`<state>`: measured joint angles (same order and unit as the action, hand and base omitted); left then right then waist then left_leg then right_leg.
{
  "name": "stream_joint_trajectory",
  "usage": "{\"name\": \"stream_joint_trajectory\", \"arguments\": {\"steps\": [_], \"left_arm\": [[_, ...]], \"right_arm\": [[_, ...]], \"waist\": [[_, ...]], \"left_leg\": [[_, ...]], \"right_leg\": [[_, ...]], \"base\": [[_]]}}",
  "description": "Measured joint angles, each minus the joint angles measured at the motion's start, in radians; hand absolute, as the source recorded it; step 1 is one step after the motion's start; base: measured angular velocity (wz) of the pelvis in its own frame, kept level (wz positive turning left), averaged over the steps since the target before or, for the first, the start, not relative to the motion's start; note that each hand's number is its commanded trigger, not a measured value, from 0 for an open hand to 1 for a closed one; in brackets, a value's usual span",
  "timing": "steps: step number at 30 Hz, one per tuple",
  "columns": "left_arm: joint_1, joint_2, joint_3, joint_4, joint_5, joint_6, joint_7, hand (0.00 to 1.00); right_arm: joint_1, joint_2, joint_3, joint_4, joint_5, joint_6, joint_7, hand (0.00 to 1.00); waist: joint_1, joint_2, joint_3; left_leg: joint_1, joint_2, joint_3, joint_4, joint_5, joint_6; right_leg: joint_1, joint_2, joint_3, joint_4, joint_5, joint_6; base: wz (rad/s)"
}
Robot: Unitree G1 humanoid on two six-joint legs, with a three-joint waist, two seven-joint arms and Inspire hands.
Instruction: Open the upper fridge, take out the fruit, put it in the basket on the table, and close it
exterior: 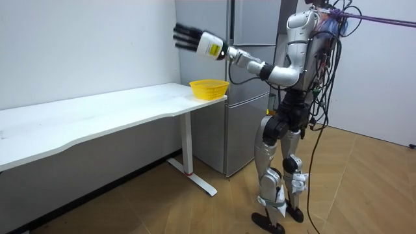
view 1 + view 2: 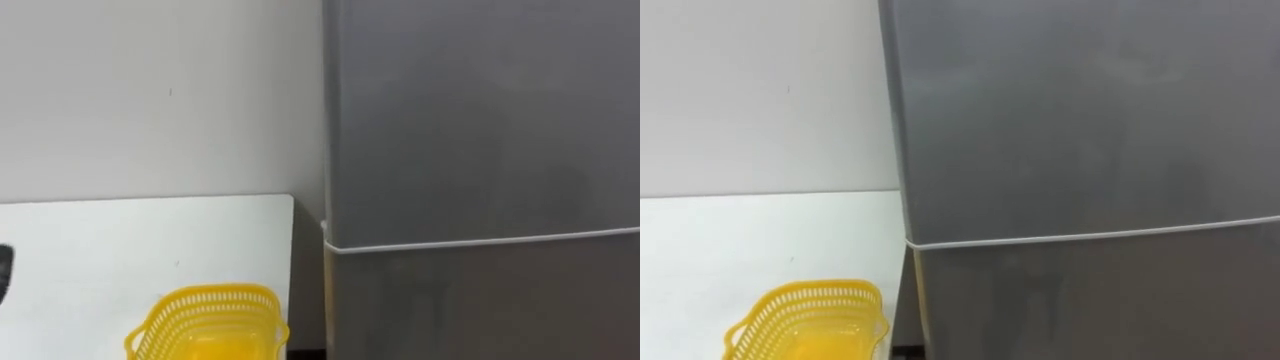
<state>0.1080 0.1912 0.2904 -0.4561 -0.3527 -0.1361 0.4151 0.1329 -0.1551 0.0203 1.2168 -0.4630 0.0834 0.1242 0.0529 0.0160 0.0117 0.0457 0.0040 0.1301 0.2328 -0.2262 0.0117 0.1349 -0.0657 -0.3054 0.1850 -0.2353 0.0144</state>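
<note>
Left eye view: grey fridge (image 2: 480, 110) takes the right side, both doors closed, w/ a pale seam btwn upper and lower door. White table (image 2: 120, 250) stands to its left, w/ a yellow basket (image 2: 208, 322) at the end nearest the fridge. The item to fetch is hidden behind the closed upper door, so can't tell what it is. Room view: robot stands upright just in front of the fridge, beside the table's end. Left hand (image 1: 188, 37) is raised high on an outstretched arm, above the basket and well left of the door, fingers straight and spread, holding nothing. Right eye view: same fridge, seam and basket, and no handle visible on the door front. Risks, as judgement: w/ no handle seen, fingers may slip off the door edge or catch the lower door instead of the upper. The arm, sweeping across toward the fridge, could clip the basket and knock it off, since it sits near the table's edge. The robot stands close, so an opening door could strike its body. Writing: none legible on fridge, basket or table.
</note>
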Motion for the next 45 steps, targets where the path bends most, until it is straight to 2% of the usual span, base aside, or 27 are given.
{"name": "stream_joint_trajectory", "arguments": {"steps": [4, 6, 10, 15, 18, 24, 30, 40, 42, 45], "left_arm": [[-0.029, 0.001, -0.023, 0.0, -0.058, 0.024, -0.132, 0.0], [-0.043, 0.001, -0.051, 0.0, -0.125, 0.045, -0.207, 0.0], [-0.071, 0.001, -0.096, 0.004, -0.166, 0.07, -0.325, 0.0], [-0.082, 0.002, -0.149, 0.005, -0.166, 0.131, -0.479, 0.0], [-0.094, 0.026, -0.167, 0.005, -0.166, 0.14, -0.538, 0.0], [-0.099, 0.032, -0.174, 0.005, -0.166, 0.161, -0.627, 0.0], [-0.099, 0.032, -0.174, 0.005, -0.166, 0.165, -0.693, 0.0], [-0.099, 0.033, -0.177, 0.005, -0.166, 0.176, -0.769, 0.0], [-0.099, 0.033, -0.177, 0.005, -0.166, 0.182, -0.785, 0.0], [-0.099, 0.033, -0.184, 0.005, -0.166, 0.192, -0.817, 0.0]], "right_arm": [[0.002, -0.005, -0.003, -0.016, -0.037, 0.002, 0.003, 0.0], [-0.003, -0.009, -0.003, -0.013, -0.044, 0.004, 0.01, 0.0], [-0.015, -0.01, -0.002, -0.004, -0.049, 0.006, 0.01, 0.0], [-0.026, -0.01, 0.0, 0.01, -0.049, 0.009, 0.01, 0.0], [-0.044, -0.011, 0.0, 0.028, -0.049, 0.019, 0.01, 0.0], [-0.046, -0.016, 0.0, 0.036, -0.049, 0.022, 0.01, 0.0], [-0.044, -0.018, -0.002, 0.037, -0.048, 0.027, 0.01, 0.0], [-0.063, -0.019, -0.001, 0.071, -0.048, 0.028, -0.002, 0.0], [-0.067, -0.023, -0.001, 0.07, -0.044, 0.028, -0.003, 0.0], [-0.067, -0.028, -0.001, 0.07, -0.044, 0.03, -0.001, 0.0]], "waist": [[-0.02, 0.017, -0.0041], [-0.035, 0.028, -0.0073], [-0.052, 0.023, -0.0041], [-0.062, 0.02, -0.0046], [-0.07, 0.018, -0.0056], [-0.072, 0.022, -0.0084], [-0.075, 0.024, -0.0097], [-0.076, 0.031, -0.0069], [-0.075, 0.035, -0.0088], [-0.082, 0.041, -0.0097]], "left_leg": [[-0.007, 0.0, -0.001, 0.003, 0.0, 0.0], [-0.009, 0.0, 0.003, 0.002, 0.001, 0.0], [-0.004, 0.003, 0.005, -0.003, 0.001, 0.0], [0.0, 0.005, 0.01, -0.006, 0.001, 0.0], [0.0, 0.005, 0.012, -0.005, 0.001, 0.0], [0.002, 0.006, 0.021, -0.002, 0.002, 0.0], [0.004, 0.006, 0.024, -0.002, 0.002, 0.001], [0.009, 0.009, 0.039, -0.002, 0.003, 0.003], [-0.001, 0.013, 0.057, 0.002, 0.003, 0.003], [-0.004, 0.013, 0.058, 0.004, 0.003, 0.003]], "right_leg": [[-0.011, -0.001, -0.001, 0.002, 0.0, 0.0], [-0.017, -0.002, 0.0, 0.003, 0.001, 0.0], [-0.016, -0.004, 0.0, 0.002, 0.001, 0.0], [-0.016, -0.005, 0.001, 0.003, 0.001, 0.0], [-0.016, -0.006, 0.001, 0.004, 0.001, 0.0], [-0.015, -0.005, 0.004, 0.007, 0.001, 0.0], [-0.014, -0.006, 0.004, 0.01, 0.001, 0.0], [-0.017, -0.01, 0.009, 0.017, 0.0, 0.0], [-0.029, -0.01, 0.015, 0.018, 0.0, 0.0], [-0.031, -0.01, 0.018, 0.021, 0.001, -0.001]], "base": [[-0.01], [-0.04], [-0.03], [-0.02], [0.0], [-0.01], [0.0], [-0.01], [-0.07], [-0.01]]}}
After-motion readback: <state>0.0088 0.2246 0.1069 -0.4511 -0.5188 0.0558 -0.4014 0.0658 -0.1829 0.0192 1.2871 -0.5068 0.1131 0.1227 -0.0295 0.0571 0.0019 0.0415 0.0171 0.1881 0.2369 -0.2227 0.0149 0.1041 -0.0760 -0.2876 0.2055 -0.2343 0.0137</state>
